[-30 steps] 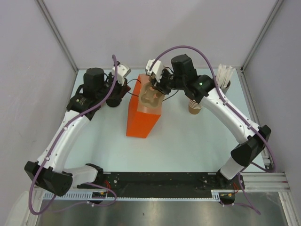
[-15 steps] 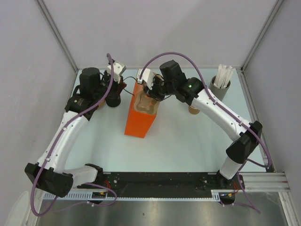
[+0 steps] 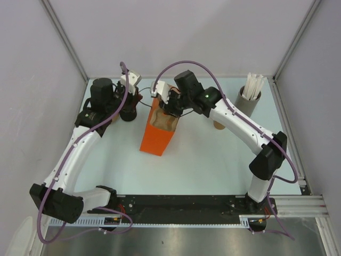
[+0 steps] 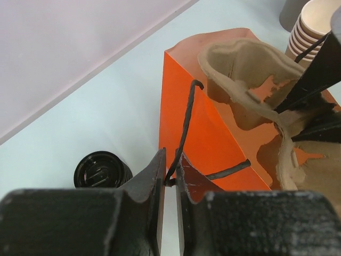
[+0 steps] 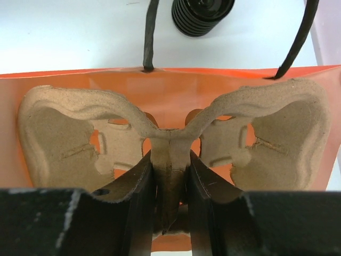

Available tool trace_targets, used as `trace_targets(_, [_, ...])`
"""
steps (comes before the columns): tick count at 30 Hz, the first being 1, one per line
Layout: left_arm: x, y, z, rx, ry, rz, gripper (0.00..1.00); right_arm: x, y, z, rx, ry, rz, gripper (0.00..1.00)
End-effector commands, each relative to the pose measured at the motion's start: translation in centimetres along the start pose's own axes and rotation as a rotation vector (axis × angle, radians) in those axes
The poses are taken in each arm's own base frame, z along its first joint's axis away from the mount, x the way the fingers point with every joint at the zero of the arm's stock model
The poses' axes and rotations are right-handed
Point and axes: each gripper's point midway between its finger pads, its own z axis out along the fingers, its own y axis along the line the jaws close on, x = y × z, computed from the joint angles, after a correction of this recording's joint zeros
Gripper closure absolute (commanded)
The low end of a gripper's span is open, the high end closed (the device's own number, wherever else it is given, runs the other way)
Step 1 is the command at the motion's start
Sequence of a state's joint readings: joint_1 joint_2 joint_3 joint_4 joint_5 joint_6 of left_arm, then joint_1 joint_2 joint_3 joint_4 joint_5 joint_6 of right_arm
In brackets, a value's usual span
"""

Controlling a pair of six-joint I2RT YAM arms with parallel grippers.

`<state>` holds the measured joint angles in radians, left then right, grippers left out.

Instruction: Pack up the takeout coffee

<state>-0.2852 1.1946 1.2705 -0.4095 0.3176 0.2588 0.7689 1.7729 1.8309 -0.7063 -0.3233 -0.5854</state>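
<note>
An orange paper bag stands mid-table with its mouth open. My left gripper is shut on the bag's black cord handle at the bag's left rim. My right gripper is shut on the centre rib of a tan moulded-pulp cup carrier, which sits in the bag's mouth. The carrier's two cup wells are empty. From above, the right gripper is over the bag's top. The takeout coffee itself is out of view.
A stack of black lids sits on the table left of the bag, under the left wrist. A stack of tan cups stands right of the bag, beneath the right arm. A grey cylinder of white sticks is at the back right.
My right gripper has moved left and down, taking the carrier deeper into the bag's mouth. The bag's top has shifted slightly left. The left gripper has kept its hold.
</note>
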Motion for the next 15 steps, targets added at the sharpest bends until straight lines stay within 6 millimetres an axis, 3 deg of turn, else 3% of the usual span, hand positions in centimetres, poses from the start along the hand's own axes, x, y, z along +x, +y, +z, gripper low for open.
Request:
trace_targets(1, [-1.4,0.5,-1.0,-0.019,-0.067,-0.004,0.84,-2.5,0.3,-0.1,-0.030,-0.054,0.013,0.71])
trace_targets(11, [-1.4,1.2,-1.1,-0.050,-0.088,-0.042,0.86,-1.9,0.9,0.9,-0.075,-0.043,0.050,0.71])
trace_targets(15, [-1.1,1.2,-1.0,-0.051,-0.084,-0.044,0.87,-2.9,0.6,0.6,-0.047,-0.077,0.034,0.71])
